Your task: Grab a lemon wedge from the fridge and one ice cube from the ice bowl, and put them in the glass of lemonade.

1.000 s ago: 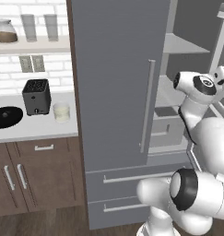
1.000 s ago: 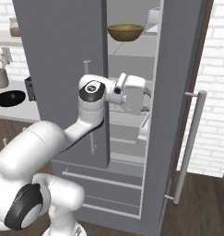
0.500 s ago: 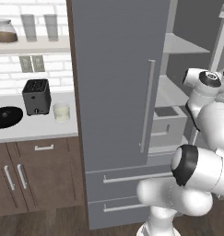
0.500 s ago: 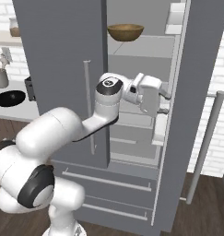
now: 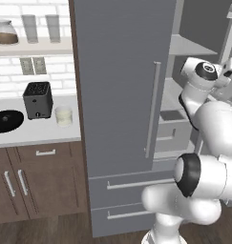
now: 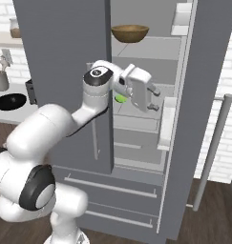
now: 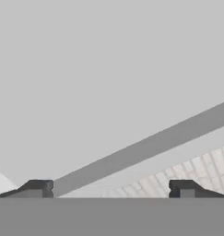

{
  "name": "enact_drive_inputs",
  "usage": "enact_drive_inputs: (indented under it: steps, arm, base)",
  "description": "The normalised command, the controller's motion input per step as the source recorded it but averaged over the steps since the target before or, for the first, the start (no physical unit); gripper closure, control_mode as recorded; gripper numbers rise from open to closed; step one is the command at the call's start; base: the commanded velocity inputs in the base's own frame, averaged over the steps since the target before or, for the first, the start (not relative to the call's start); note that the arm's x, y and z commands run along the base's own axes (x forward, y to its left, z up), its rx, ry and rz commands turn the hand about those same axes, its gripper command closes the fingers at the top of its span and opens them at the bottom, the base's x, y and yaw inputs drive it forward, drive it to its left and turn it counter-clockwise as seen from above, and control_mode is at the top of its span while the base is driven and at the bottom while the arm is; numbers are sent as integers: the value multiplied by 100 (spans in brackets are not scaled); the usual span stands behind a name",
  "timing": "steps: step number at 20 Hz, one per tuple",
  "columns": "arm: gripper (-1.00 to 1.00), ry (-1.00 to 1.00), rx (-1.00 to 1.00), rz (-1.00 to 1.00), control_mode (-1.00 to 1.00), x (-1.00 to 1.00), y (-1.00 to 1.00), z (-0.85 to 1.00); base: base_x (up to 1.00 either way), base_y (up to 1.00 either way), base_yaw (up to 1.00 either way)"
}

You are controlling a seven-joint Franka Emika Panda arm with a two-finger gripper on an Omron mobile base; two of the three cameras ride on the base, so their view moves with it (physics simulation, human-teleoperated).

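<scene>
The lemon wedge [image 6: 120,99] lies on a shelf inside the open fridge [image 6: 151,124], just behind the gripper [image 6: 154,100]. The gripper's 2 fingers are spread wide (empty). A wooden bowl [image 6: 130,33] sits higher up.

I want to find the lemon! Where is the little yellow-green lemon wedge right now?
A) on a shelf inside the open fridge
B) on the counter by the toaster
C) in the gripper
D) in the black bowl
A: the lemon wedge lies on a shelf in the open fridge, just behind the open, empty gripper.
</scene>
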Motion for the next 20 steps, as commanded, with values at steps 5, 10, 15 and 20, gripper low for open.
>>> enact_drive_inputs:
  steps: [5,10,15,20]
  arm:
    - [-100,-22,19,13,-100,-33,95,-14]
    - [-100,-21,27,30,-100,-4,100,-53]
    - [-100,-18,33,34,-100,-1,100,-50]
    - [-100,-11,30,40,-100,0,100,-33]
  base:
    - [0,0,0]
    - [0,0,0]
    - [0,0,0]
    - [0,0,0]
